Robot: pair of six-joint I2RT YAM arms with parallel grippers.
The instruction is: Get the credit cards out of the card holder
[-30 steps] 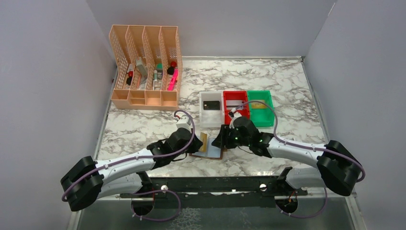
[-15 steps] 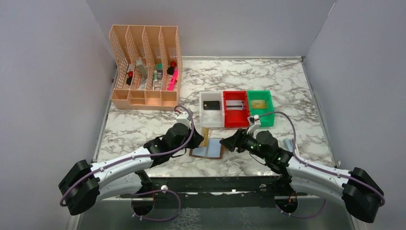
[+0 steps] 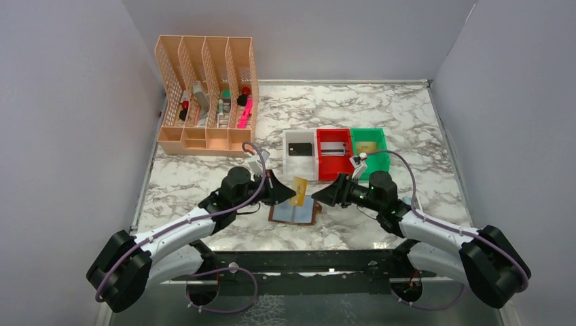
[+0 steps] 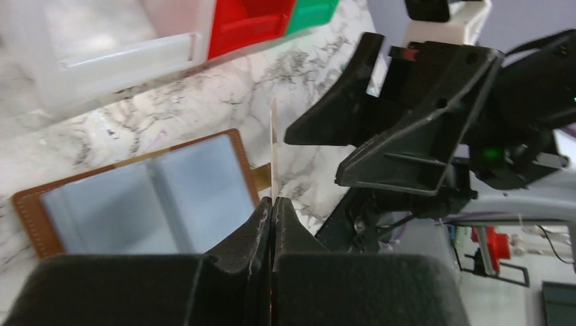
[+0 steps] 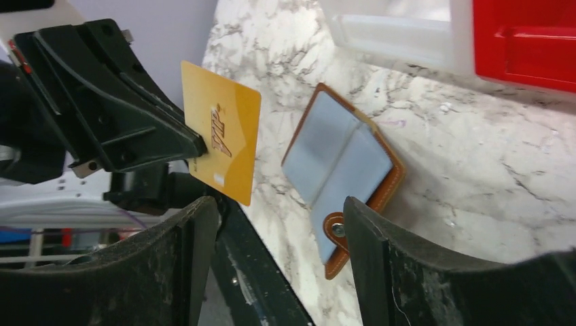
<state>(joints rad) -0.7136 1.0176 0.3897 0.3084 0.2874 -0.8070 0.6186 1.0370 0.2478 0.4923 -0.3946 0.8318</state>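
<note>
The brown card holder [image 3: 293, 213] lies open on the marble, its pale blue-grey pockets up; it also shows in the left wrist view [image 4: 142, 193] and the right wrist view [image 5: 339, 163]. My left gripper [image 3: 285, 190] is shut on a gold credit card [image 3: 299, 191], held upright above the holder's far edge; the card is seen edge-on in the left wrist view [image 4: 273, 149] and face-on in the right wrist view [image 5: 221, 139]. My right gripper [image 3: 324, 195] is open and empty, just right of the card, facing it. A black card [image 3: 299, 148] lies in the white bin, a silvery one [image 3: 332, 147] in the red bin, a gold one [image 3: 367, 147] in the green bin.
The white bin [image 3: 299, 163], red bin [image 3: 335, 161] and green bin [image 3: 370, 157] stand in a row behind the holder. A peach mesh desk organiser [image 3: 206, 95] with pens stands at the back left. A small light-blue block [image 3: 409, 202] lies just behind my right arm, partly hidden by it.
My left gripper has lifted the gold card up and away from the holder. My right gripper has pulled back from the holder and turned to face the card, jaws open.
</note>
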